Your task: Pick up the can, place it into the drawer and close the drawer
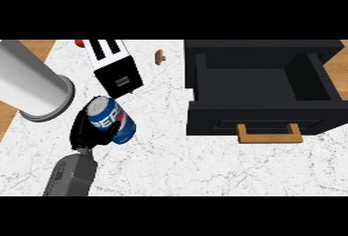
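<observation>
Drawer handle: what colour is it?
Tan, wood-like handle on the black drawer; head view shows it best.

Single head view looks steeply down, close above the counter (204, 166)

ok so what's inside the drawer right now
Only the dark floor and walls of the drawer show. Its back end runs under the black housing, so that part is hidden. The can is outside it, held in the left hand.

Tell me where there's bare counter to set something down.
Bare counter runs in front of the drawer and right of the left hand; also a strip between toaster and drawer. Crowded at left: grey cylinder, toaster, can.
</observation>
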